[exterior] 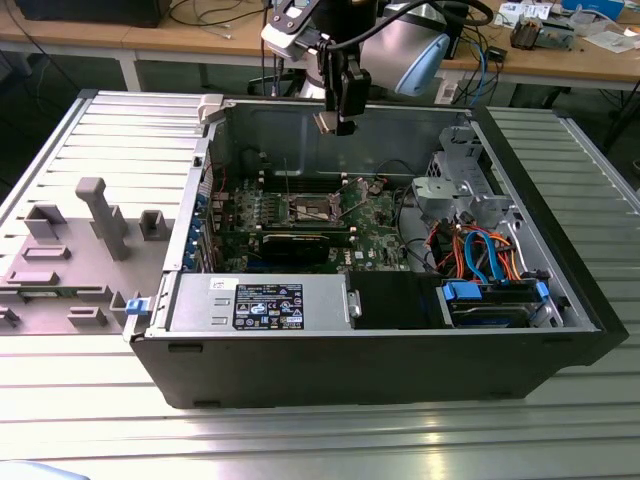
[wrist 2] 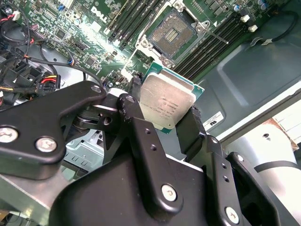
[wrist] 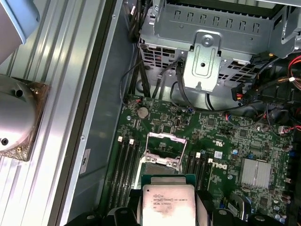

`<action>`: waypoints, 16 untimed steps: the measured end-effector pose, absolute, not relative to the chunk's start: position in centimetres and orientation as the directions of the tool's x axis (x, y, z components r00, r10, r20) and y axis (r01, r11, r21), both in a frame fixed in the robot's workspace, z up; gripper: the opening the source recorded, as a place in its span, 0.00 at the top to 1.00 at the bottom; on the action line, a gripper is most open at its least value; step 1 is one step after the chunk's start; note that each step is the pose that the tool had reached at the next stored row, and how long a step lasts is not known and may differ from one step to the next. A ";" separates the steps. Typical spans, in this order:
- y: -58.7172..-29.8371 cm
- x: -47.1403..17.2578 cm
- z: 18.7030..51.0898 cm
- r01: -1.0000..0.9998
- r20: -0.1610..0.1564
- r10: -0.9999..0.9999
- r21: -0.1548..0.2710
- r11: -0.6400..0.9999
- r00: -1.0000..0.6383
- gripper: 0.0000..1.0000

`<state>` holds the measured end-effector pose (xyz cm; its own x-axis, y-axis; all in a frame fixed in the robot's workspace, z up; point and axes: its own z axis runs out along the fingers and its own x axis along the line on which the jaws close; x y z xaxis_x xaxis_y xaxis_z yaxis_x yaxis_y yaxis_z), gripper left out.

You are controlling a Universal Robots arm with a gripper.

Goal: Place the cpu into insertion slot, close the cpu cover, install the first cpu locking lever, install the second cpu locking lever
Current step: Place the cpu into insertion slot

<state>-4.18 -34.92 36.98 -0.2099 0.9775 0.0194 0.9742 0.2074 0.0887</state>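
Gripping the chip by two opposite edges with the gripper, probably to leave its underside free for seating. Hovering high above the socket, almost over it; socket lying open, not yet receiving the chip.

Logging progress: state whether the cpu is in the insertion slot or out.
Out. The gripper holds the cpu above the board; the insertion slot is empty.
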 end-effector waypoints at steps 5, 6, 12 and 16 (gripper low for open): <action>-34.9 -4.2 37.0 0.974 0.019 0.978 0.089 0.207 -0.209 0.45; -34.9 -4.2 37.0 0.975 0.019 0.978 0.089 0.205 -0.207 0.45; -34.9 -4.2 36.9 0.979 0.018 0.982 0.089 0.183 -0.186 0.45; -34.9 -4.2 36.9 0.980 0.018 0.983 0.088 0.178 -0.180 0.45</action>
